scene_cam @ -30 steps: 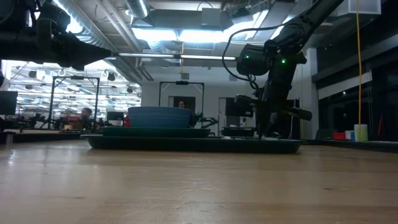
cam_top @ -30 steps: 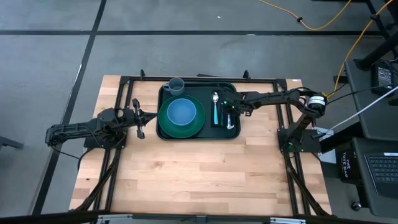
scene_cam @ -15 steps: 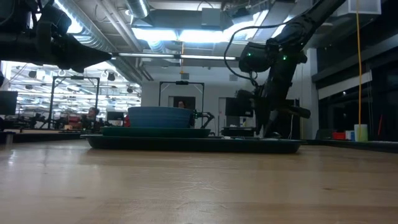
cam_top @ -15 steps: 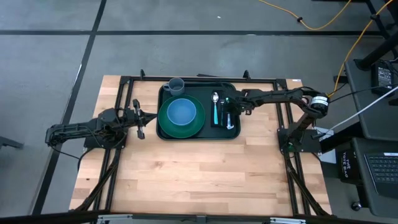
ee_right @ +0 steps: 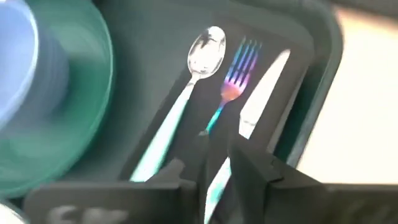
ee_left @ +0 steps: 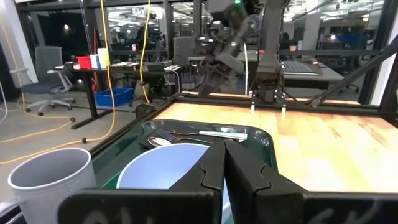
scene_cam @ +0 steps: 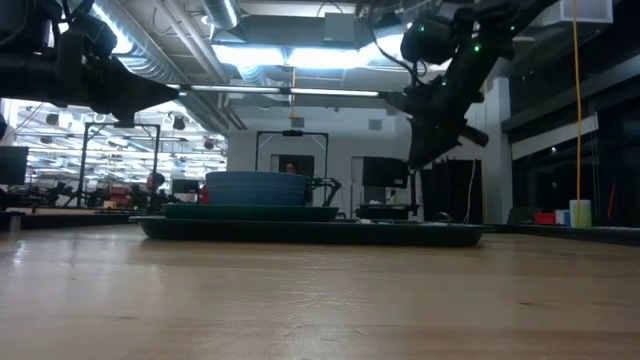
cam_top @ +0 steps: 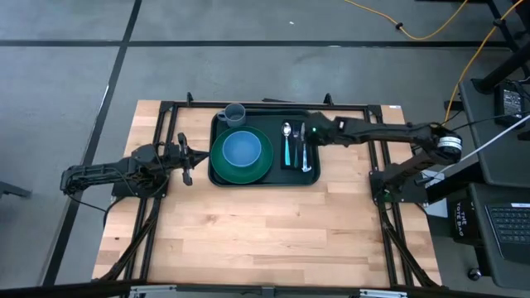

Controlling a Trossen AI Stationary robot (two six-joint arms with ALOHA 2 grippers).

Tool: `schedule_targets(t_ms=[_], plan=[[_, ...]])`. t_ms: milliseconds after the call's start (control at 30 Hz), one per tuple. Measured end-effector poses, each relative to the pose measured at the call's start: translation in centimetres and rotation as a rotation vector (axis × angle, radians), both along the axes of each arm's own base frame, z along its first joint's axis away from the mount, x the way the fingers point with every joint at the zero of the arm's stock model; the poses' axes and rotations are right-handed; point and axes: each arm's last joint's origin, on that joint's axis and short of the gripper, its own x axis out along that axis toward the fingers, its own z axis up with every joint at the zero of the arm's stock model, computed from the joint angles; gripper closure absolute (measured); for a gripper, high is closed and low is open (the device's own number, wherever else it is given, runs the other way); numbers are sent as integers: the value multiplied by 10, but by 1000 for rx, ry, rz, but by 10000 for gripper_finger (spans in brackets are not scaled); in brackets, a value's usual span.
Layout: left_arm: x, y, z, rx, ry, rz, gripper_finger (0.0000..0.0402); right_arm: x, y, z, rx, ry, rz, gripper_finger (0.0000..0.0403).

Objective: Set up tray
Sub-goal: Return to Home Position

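- The tray (cam_top: 265,121), dark, rimmed and round-cornered, sits midway along the surface's (cam_top: 248,232) far edge. It's loaded: plate (cam_top: 219,164), cup (cam_top: 234,112), cutlery.
- The right tool (cam_top: 305,132) hangs above the tray's right edge, fingers slightly apart and empty.
- The left tool (ee_left: 224,149) waits off the tray's left edge, closed.
- The setting looks complete, so I'd call this the retreat home. Next, pull clear without clipping the rim.

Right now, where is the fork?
The fork lies on the right side of the tray, between the spoon and the knife, right of the green plate in the high view.
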Motion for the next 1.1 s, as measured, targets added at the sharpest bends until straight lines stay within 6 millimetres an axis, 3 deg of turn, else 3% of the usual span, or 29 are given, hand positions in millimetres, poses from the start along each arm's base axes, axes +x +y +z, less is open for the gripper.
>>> schedule_targets(t_ms=[167, 333, 467, 633, 800, 1100], plan=[[0, 0, 0, -3, -1, 0, 398, 11, 22, 5, -244, 87, 166, 392], [0, 0, 1, 0, -12, 1, 398, 26, 42, 12, -414, 49, 368, 393], [0, -1, 1, 0, -12, -26, 398, 27, 54, 1, -473, -54, 553, 397], [0, -1, 0, -10, 2, -52, 398, 2, 60, -16, -561, -181, 622, 396], [0, -2, -1, -20, 5, -63, 398, -25, 63, -16, -630, -264, 609, 397], [0, -2, -1, -21, 6, -55, 398, -56, 69, -12, -792, -392, 646, 399]])
